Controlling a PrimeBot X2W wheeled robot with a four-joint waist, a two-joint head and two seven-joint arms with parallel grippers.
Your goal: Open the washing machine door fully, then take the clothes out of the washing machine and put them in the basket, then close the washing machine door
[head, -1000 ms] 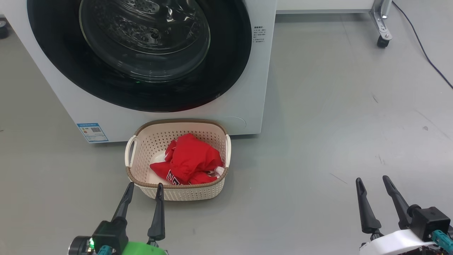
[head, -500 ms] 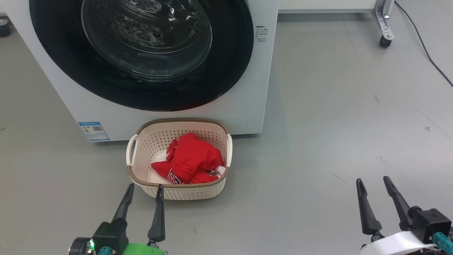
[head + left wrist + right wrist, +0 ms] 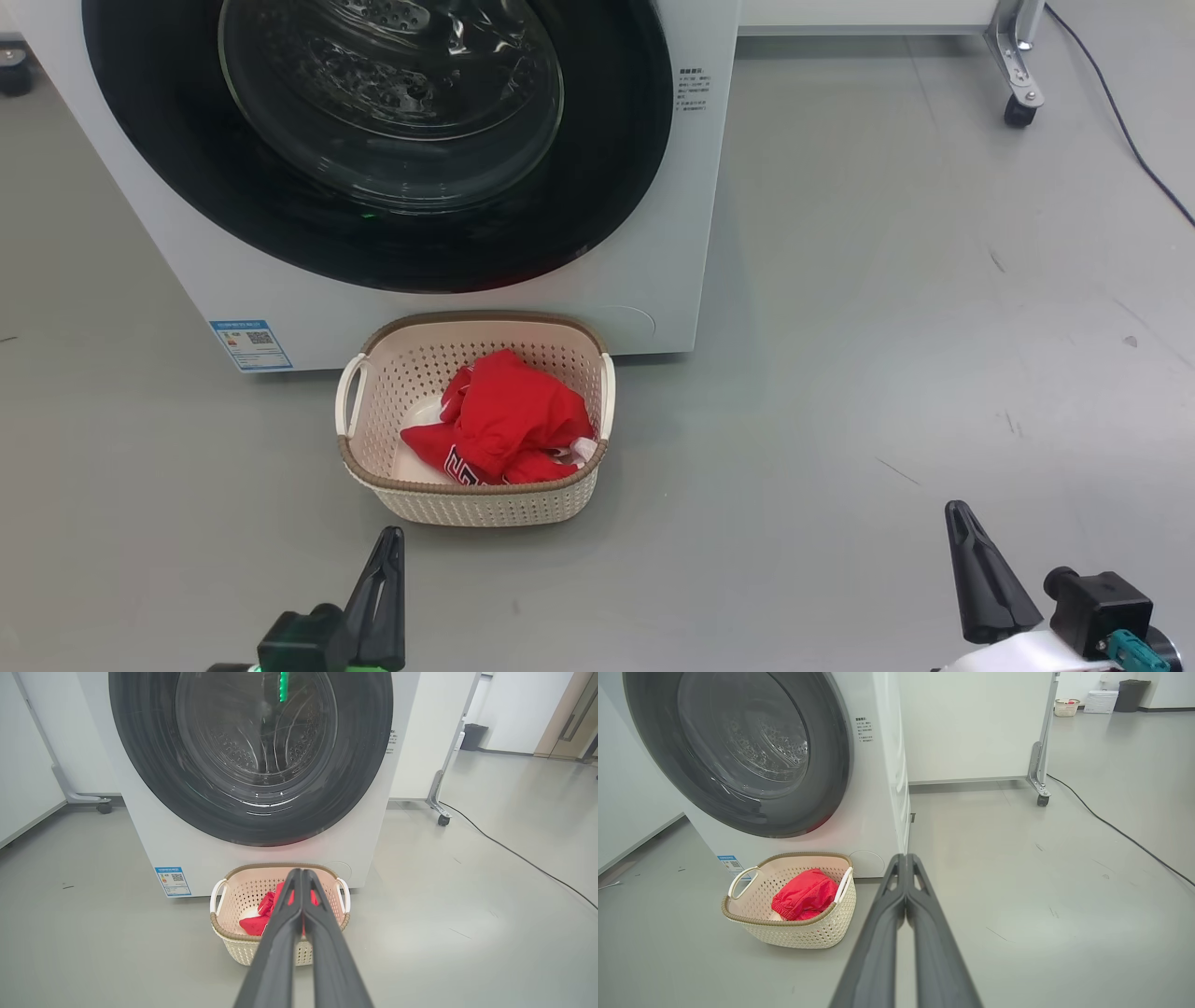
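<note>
Both sets of jaws are pressed together and hold nothing. I've got the left gripper (image 3: 392, 537) near the basket (image 3: 485, 509) and the right gripper (image 3: 958, 511) well apart over the floor (image 3: 840, 373). The clothes (image 3: 509, 415) lie in the basket, just before the washing machine (image 3: 677, 280). The washing machine door (image 3: 616, 187) sits flush.

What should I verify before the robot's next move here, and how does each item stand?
1. Washing machine door shut flat against the washing machine: ok.
2. No red fabric seen through the door glass: ok.
3. Red clothes lie inside the basket: ok.
4. Left gripper, jaws shut, empty: ok.
5. Right gripper, jaws shut, empty: ok.
6. Both grippers apart from the basket: ok.
</note>
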